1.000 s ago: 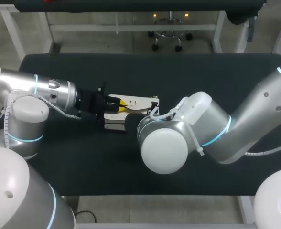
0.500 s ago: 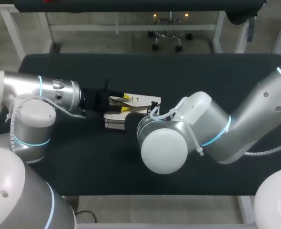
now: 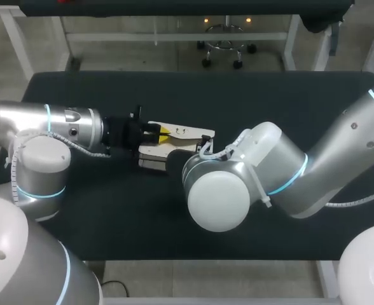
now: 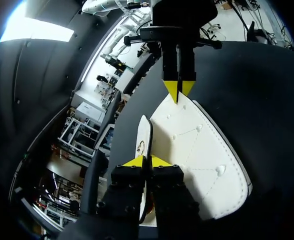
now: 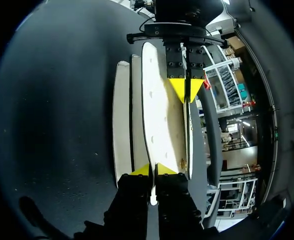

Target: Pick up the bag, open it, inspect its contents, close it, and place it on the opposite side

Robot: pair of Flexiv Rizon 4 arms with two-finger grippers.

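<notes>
Left arm nudged in toward the middle of the table (image 3: 270,95) a moment ago and now it's eased back a touch. The white flap (image 3: 186,133) has come up off the bag (image 3: 152,162) with it, tilted where it lay flat a second ago. The left gripper (image 4: 147,161) is pinched tight on one end of that flap and the right gripper (image 5: 152,170) is clamped on the bag's other white panel, tips facing each other. The bag sits about midway between the near and far edges, a little toward the left edge. Looks like the opening has started, but nothing inside is visible yet.
</notes>
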